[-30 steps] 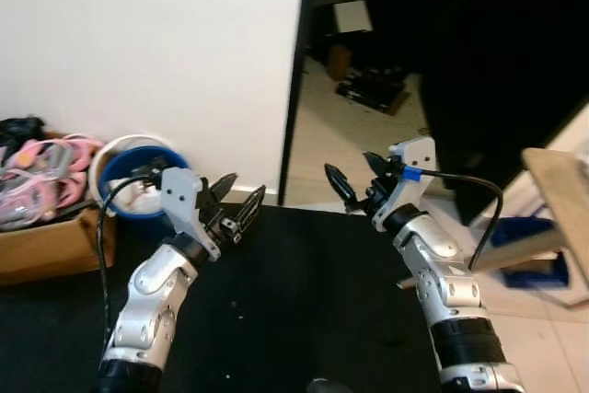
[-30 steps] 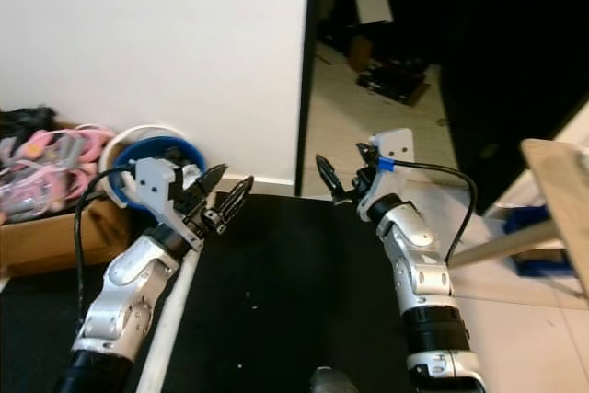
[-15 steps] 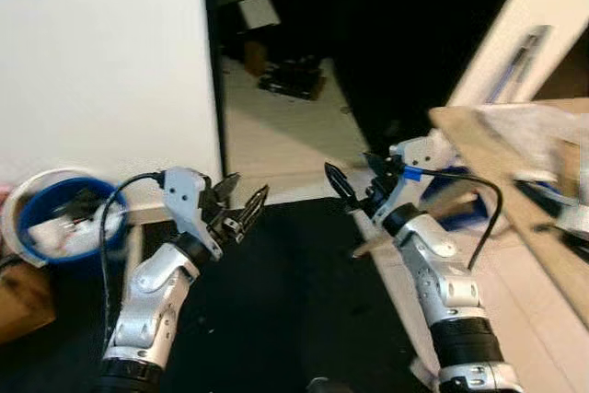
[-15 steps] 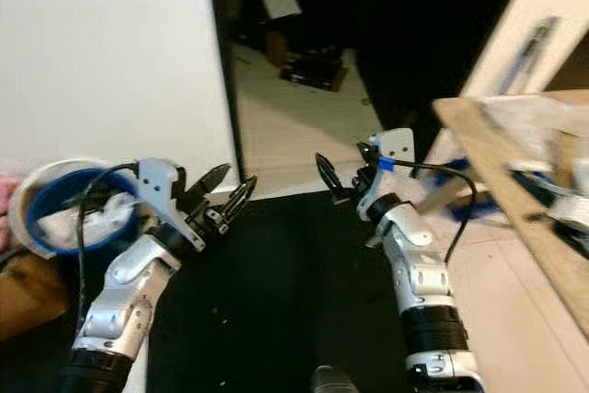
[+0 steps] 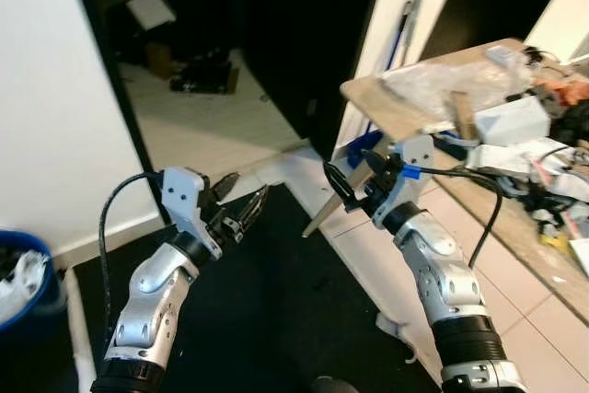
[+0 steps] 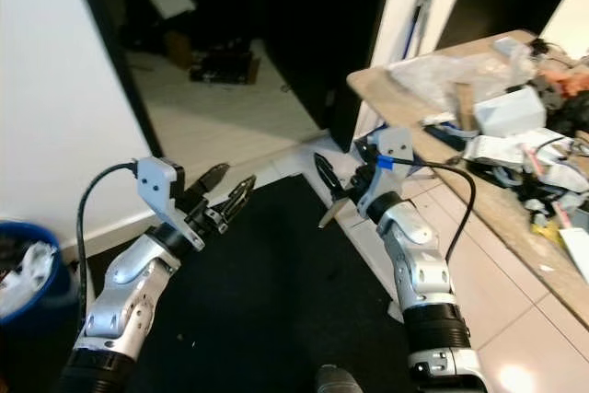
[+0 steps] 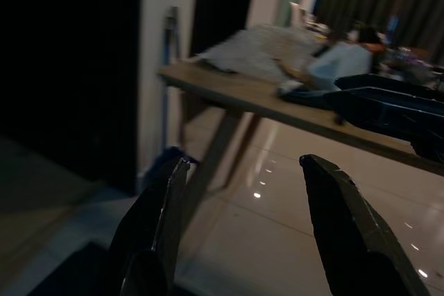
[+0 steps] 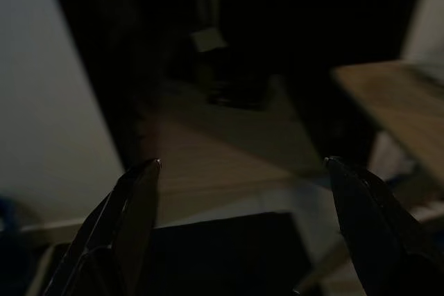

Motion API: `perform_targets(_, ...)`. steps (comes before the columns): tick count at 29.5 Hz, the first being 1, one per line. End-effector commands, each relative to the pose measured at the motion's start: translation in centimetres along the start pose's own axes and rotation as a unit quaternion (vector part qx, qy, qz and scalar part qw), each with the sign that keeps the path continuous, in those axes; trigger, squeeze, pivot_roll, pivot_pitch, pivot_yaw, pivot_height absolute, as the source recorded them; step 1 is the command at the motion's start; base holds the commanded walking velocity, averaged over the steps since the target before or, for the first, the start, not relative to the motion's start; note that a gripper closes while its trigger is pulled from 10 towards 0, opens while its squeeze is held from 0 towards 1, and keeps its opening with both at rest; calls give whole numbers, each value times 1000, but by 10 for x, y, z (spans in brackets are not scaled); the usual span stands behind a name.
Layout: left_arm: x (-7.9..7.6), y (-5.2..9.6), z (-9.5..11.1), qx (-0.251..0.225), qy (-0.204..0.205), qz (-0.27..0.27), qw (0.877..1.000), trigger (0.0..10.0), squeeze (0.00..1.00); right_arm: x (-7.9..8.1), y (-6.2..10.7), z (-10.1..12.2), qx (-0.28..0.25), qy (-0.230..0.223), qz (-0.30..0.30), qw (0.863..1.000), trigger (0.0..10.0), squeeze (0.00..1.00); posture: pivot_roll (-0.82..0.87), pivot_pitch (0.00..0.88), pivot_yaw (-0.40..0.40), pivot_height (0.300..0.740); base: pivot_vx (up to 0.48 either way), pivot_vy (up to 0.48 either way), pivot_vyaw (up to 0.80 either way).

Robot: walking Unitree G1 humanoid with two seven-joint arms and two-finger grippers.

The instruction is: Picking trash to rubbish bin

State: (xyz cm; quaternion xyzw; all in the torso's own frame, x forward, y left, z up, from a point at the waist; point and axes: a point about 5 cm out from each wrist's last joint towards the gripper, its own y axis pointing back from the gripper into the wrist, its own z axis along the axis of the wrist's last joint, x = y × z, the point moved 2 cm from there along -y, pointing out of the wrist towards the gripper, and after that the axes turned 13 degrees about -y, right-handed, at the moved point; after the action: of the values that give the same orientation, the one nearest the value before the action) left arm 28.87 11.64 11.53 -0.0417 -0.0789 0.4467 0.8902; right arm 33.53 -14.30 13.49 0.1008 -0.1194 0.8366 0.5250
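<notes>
The whole view has swung to the robot's right since a second ago: the cardboard box of pink things has left the picture, the blue bin (image 6: pixel 28 273) has slid to the far left edge, and a wooden table (image 6: pixel 396 98) heaped with clutter has come in on the right, so it is the camera that turned while the arms kept their raised pose. The left gripper (image 5: pixel 241 206) is held out over the black mat (image 6: pixel 267 301) with its two fingers apart and nothing between them; the right gripper (image 5: pixel 354 183) is likewise spread and empty, lifted just before the near corner of the table. The bin, with crumpled white paper inside, stands by the white wall (image 5: pixel 55 135) at the left edge of the mat. On the table lie a crumpled plastic bag (image 6: pixel 451 71), a white box (image 6: pixel 506 109) and tangled cables (image 5: pixel 552 172) along its near edge. The step in hand looks like searching for trash, and to do it well the robot should finish turning and let the view settle, pick one loose piece near the table edge, then square up before reaching, keeping the fingers wide and clear of the cables.
</notes>
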Motion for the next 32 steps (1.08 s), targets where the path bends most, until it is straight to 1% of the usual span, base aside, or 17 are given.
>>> perform_targets(1,-3,-1,-1,-1,-3,-8,1000,10000,0,-4,2,0,2,-4,-7,1000,10000,0,-1,0,-24,740,0,0,-800)
perform_targets(24,-3,-1,-1,-1,-5,-9,1000,10000,0,-5,1,0,2,-3,-8,1000,10000,0,0,0,-26,740,0,0,-800)
perform_targets(32,5,-1,-4,8,-15,17,1000,10000,0,-5,1,0,1,-2,-8,1000,10000,0,0,0,-26,740,0,0,-800)
